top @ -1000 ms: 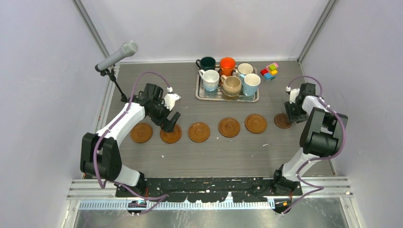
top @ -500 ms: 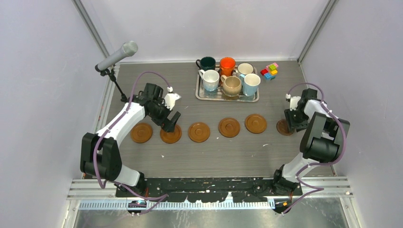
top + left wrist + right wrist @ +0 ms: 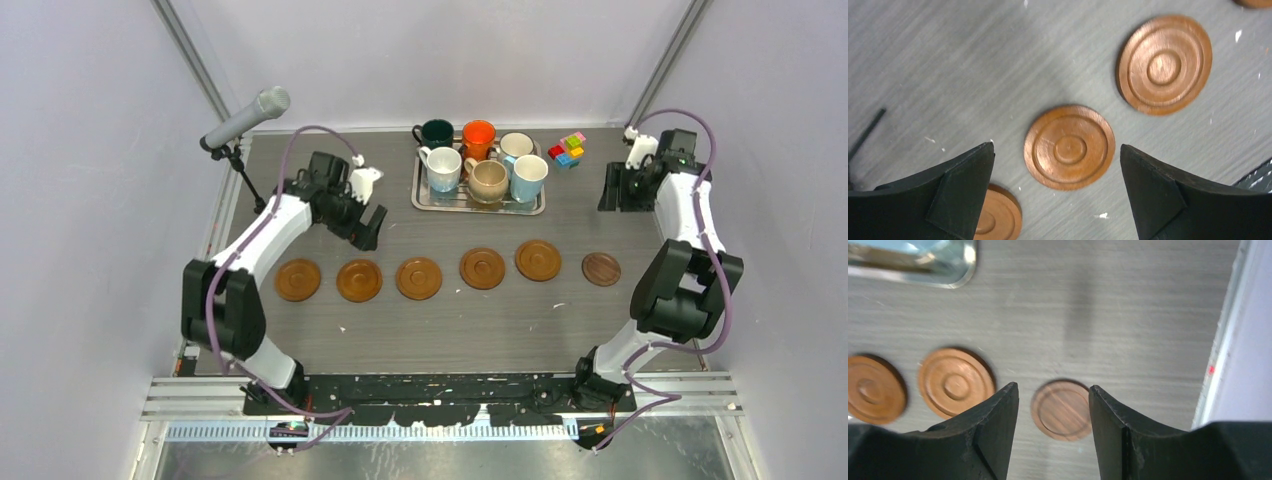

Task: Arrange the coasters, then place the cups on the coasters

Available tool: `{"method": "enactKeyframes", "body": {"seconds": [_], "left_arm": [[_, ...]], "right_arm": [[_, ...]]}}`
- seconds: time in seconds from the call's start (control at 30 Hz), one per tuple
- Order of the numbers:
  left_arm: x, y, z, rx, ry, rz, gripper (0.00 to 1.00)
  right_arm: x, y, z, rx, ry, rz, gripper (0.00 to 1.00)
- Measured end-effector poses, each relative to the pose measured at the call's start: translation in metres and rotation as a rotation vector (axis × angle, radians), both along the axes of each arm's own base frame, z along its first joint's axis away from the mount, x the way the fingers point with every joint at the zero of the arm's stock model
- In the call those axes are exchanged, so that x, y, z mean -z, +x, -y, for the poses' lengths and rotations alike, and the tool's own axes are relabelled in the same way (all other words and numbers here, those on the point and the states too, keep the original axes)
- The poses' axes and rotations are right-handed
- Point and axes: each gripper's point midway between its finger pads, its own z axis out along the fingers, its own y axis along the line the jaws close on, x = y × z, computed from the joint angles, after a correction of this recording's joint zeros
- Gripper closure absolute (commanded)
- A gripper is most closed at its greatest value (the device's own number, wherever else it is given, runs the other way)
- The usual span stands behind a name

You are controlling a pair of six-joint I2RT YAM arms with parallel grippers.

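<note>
Coasters point(image 3: 418, 278) judged arranged — left hand point(image 3: 369, 230) wide open, right hand point(image 3: 608, 200) parted, nothing held; tray of cups point(image 3: 487, 180) to be grasped next.

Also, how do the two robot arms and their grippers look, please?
The left arm and the right arm both have smooth white link shells, bulky black joints and black bases. A thin purple cable loops along each arm. The left gripper and the right gripper each have two matte black, wedge-shaped fingers.
</note>
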Motion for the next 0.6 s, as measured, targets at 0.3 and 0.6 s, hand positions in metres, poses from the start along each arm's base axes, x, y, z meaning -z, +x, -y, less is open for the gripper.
{"method": "enactKeyframes", "body": {"seconds": [0.3, 0.6], "left_arm": [[0.005, 0.097, 0.052, -0.184, -0.084, 0.029, 0.15], [0.057, 0.157, 0.092, -0.322, -0.198, -0.044, 0.34]], "right_arm": [[0.023, 0.065, -0.084, -0.037, 0.169, 0.037, 0.46], [0.07, 0.108, -0.115, 0.01, 0.244, -0.005, 0.5]]}}
